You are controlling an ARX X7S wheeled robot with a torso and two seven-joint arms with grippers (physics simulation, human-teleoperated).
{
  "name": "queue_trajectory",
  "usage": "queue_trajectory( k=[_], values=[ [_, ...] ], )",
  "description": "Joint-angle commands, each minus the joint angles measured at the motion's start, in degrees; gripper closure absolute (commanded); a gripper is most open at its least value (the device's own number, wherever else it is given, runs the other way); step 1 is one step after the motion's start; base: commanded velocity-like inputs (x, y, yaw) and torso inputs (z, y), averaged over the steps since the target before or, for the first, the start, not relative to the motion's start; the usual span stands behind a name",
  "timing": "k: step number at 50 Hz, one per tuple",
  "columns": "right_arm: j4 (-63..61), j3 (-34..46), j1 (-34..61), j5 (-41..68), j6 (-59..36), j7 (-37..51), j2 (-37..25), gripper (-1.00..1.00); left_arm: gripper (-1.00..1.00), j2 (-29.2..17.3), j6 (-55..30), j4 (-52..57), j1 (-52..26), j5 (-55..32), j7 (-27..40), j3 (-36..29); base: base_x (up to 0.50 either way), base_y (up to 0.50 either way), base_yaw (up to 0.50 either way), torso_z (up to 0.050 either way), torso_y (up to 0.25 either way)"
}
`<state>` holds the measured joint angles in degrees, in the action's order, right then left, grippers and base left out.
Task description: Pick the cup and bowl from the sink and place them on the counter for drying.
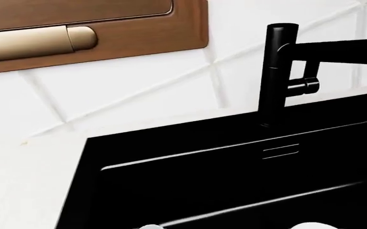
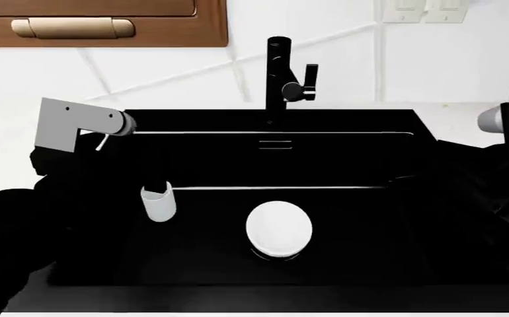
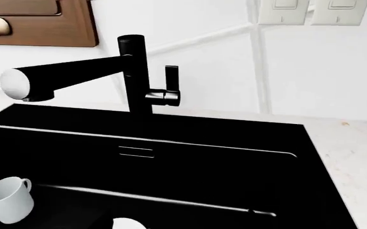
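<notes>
The white cup (image 2: 157,201) stands upright in the black sink (image 2: 343,122), at its left side. In the right wrist view the cup (image 3: 8,200) shows a small loop handle. The white bowl (image 2: 278,228) lies dome-up in the middle of the basin, and only its edge (image 3: 126,223) shows in the right wrist view. My left gripper (image 2: 78,175) is a light grey and dark shape over the sink's left rim, just left of the cup. My right gripper (image 2: 479,181) is a dark shape at the right rim. Neither gripper's jaws can be made out. White counter (image 3: 355,152) borders the sink.
A black faucet (image 2: 278,72) rises behind the sink, its spout (image 3: 18,86) swung over the basin. A wooden cabinet with a brass handle (image 2: 69,28) hangs above the tiled wall. Light switches (image 3: 310,12) sit at the upper right. Counter (image 1: 18,181) also runs left of the sink.
</notes>
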<state>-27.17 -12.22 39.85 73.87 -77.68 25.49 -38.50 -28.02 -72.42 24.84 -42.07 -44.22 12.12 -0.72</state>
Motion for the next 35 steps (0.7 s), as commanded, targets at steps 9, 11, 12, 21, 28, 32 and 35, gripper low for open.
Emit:
queue_trajectory(
  k=[9,11,12,21,28,32,35],
  values=[
    [0.15,0.28,-0.81,0.89,0.48,1.02,-0.94,-1.0,-1.0,-0.61,1.96,-1.29,0.08,0.69,-0.34,-0.72,0.27,0.0,0.0,0.0,0.001],
    [0.17,0.24,-0.84,1.15,0.42,1.25,-1.03,-1.0,-1.0,-0.37,2.58,-1.54,0.35,1.17,-0.3,-1.36,0.14,0.0,0.0,0.0,0.0],
    [0.12,0.45,-0.87,1.19,0.28,1.29,-1.16,-1.0,-1.0,-0.4,2.67,-1.55,0.5,1.23,-0.33,-1.51,0.07,0.0,0.0,0.0,0.0],
    [0.23,0.42,-1.77,0.77,1.54,1.06,-1.1,-1.0,-1.0,0.09,3.25,-2.33,0.05,1.95,-0.35,-3.54,0.0,0.0,0.0,0.0,0.0],
    [-0.04,1.08,-2.51,-0.44,2.75,0.04,-1.33,-1.0,-1.0,-0.08,3.12,-2.01,0.31,1.69,-0.15,-3.52,0.02,0.0,0.0,0.0,0.0],
    [-0.01,1.18,-3.03,-0.59,3.22,-0.17,-1.23,-1.0,-1.0,-0.11,3.56,-2.2,0.5,1.89,-0.21,-3.83,0.06,0.0,0.0,0.0,0.0],
    [0.15,1.15,-3.62,-0.81,3.62,-0.37,-1.22,-1.0,-1.0,-0.1,3.58,-2.23,0.54,1.79,-0.23,-3.92,0.06,0.0,0.0,0.0,0.0]
  ],
)
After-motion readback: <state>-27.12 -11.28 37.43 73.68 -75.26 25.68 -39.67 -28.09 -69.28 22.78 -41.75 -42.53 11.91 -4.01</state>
